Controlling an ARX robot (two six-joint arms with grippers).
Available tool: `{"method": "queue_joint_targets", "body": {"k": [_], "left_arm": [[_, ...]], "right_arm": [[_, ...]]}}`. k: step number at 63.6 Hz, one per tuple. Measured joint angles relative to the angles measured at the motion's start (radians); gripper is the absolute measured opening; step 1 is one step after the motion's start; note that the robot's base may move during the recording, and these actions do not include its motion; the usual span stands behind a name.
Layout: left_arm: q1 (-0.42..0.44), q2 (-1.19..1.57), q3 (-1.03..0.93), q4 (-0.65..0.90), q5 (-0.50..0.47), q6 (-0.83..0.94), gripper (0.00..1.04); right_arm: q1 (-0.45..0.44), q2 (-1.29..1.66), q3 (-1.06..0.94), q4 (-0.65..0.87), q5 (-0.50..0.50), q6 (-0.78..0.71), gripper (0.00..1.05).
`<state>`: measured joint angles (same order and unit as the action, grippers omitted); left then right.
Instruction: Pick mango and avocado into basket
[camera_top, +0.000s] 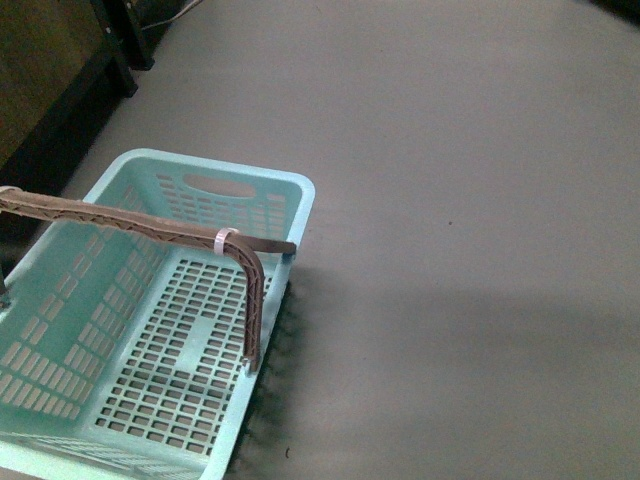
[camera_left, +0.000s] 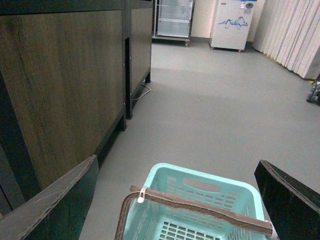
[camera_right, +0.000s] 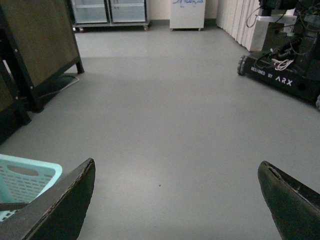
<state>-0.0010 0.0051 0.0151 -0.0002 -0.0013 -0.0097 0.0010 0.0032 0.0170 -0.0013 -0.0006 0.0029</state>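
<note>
A light turquoise basket (camera_top: 296, 192) with slotted walls stands on the grey floor at the lower left of the front view, with nothing showing inside it. Its brown ribbed handle (camera_top: 150, 228) crosses the top, with a white zip tie (camera_top: 222, 240) on it. My left gripper (camera_left: 176, 172) hangs open above the basket (camera_left: 200, 175), its dark fingers (camera_left: 67, 192) wide apart. My right gripper (camera_right: 176, 172) is open over bare floor, with a corner of the basket (camera_right: 30, 172) at one side. No mango or avocado is in view.
A dark wood cabinet (camera_left: 65, 75) on black legs stands beside the basket. Glass-door fridges (camera_right: 110, 11) and a white chest freezer (camera_left: 231, 25) line the far wall, next to curtains (camera_left: 295, 35). Another black ARX robot base (camera_right: 282, 75) sits off to one side.
</note>
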Motion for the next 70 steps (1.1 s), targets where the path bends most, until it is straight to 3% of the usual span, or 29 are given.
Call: {"method": "queue_joint_targets", "body": {"k": [24,25,28,32,43,50,70], "left_arm": [[0.0,0.0,0.0,0.0,0.0,0.0,0.96],[0.003,0.007,0.003,-0.012,0.013,-0.018,0.96],[0.029,0.153,0.103,-0.241,0.125,-0.189,0.96],[0.048,0.288,0.148,-0.283,0.173,-0.356,0.96],[0.092,0.688,0.253,-0.049,0.211,-0.789,0.96],[0.081,0.926,0.295,0.092,0.199,-0.932,0.96],[-0.067,1.574,0.398,0.44,0.069,-1.213,0.96]], "right_arm": [[0.0,0.0,0.0,0.0,0.0,0.0,0.96],[0.0,0.0,0.0,0.0,0.0,0.0,0.96],[0.0,0.0,0.0,0.0,0.0,0.0,0.96],[0.0,0.0,0.0,0.0,0.0,0.0,0.96],[0.0,0.0,0.0,0.0,0.0,0.0,0.96],[0.0,0.0,0.0,0.0,0.0,0.0,0.96],[0.0,0.0,0.0,0.0,0.0,0.0,0.96]]}}
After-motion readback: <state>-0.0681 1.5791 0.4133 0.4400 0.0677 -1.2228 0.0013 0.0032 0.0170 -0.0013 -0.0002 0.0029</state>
